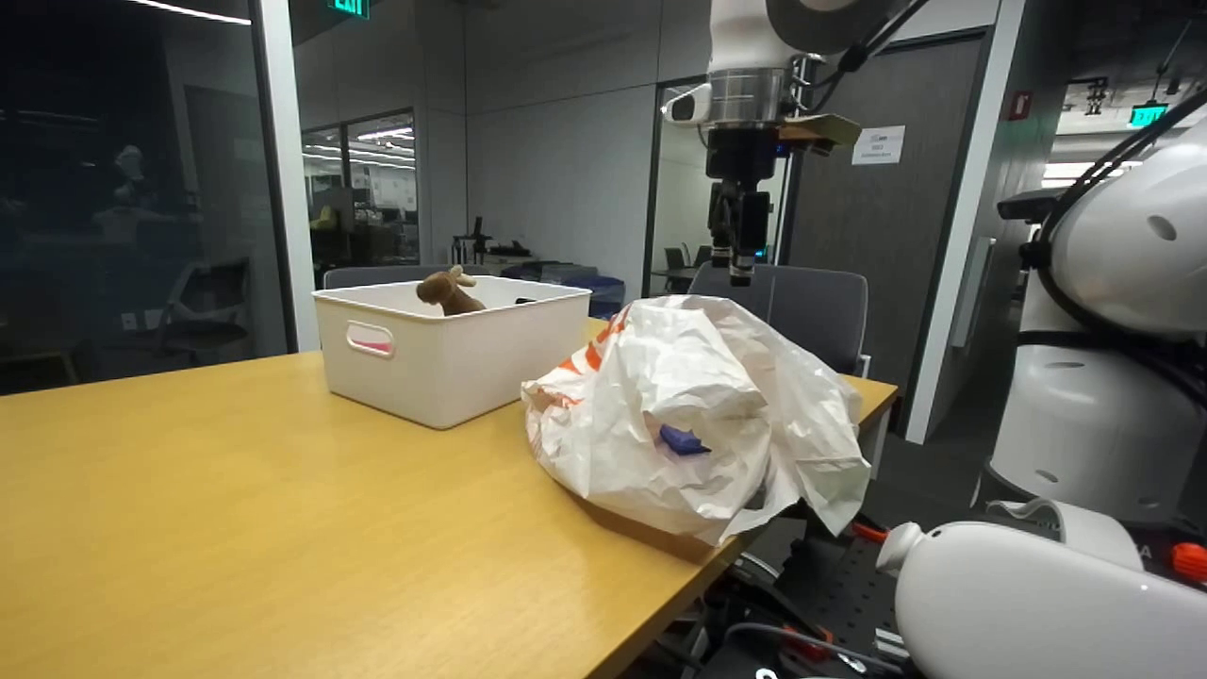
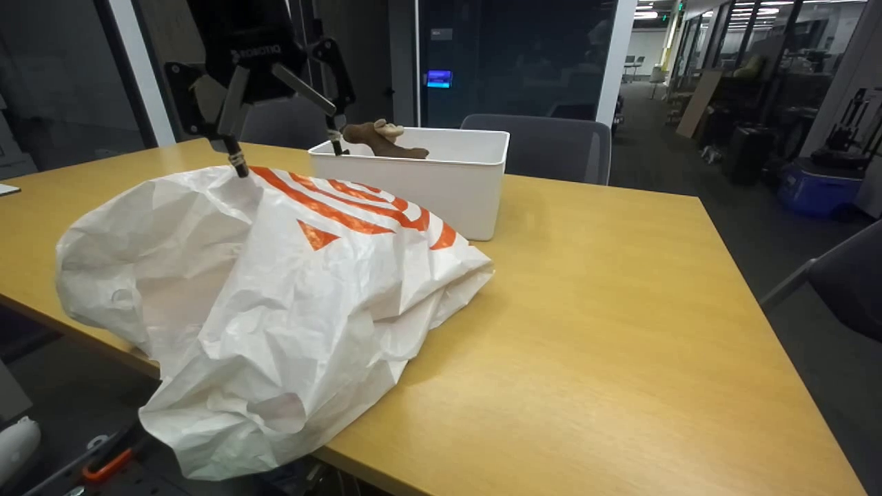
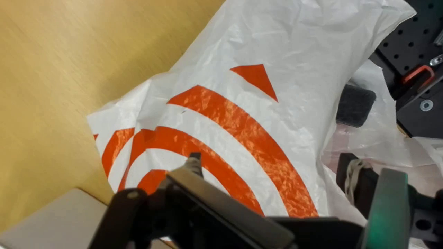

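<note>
One claw [image 2: 289, 162] marked ROBOTIQ, jaws apart over white bag [image 2: 324, 296]; green EXIT sign [image 1: 350, 8] beyond.

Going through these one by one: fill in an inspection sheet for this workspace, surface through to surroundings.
Surface: yellow wood-toned table, with the white bag overhanging its edge.
Job's things: that bag, crumpled, orange-printed; a dark block shows at its opening in the wrist view.
Clutter: white bin near the bag, holding a brown soft toy.
End effector: open above the bag, holding nothing.
Cables: black cables along the arm.
Surroundings: grey chairs, dark glass, a door.
</note>
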Robot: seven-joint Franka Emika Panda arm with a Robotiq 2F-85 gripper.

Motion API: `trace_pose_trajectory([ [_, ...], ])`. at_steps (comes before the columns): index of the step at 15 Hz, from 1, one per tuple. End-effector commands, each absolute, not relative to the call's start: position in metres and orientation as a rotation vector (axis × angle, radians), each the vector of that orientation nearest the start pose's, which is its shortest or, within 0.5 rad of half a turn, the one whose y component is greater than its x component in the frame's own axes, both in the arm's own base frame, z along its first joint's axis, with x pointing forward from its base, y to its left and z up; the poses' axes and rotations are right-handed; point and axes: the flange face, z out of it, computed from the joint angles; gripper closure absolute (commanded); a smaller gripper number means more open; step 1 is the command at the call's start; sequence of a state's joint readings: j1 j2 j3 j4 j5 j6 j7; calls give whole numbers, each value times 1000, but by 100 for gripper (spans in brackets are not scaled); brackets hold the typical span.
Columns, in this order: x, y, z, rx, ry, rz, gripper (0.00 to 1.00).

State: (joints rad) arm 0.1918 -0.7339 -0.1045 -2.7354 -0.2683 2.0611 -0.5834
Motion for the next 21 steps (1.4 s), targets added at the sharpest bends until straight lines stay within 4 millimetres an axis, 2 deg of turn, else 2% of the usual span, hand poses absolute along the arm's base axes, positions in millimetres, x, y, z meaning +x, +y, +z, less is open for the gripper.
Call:
trace_pose_trajectory([
  [1,343,24,423,-2891,-1518,-148,0],
  [6,353,38,394,-2685,-1654,-121,0],
  [7,355,40,389,-2663,-1664,-100,5],
  [8,357,42,384,-2650,-1669,-93,26],
  [10,365,43,373,-2673,-1627,-72,29],
  [11,372,43,367,-2704,-1593,-76,36],
  [17,414,39,340,-2967,-1337,-178,85],
  [21,439,31,329,-3174,-1150,-258,95],
])
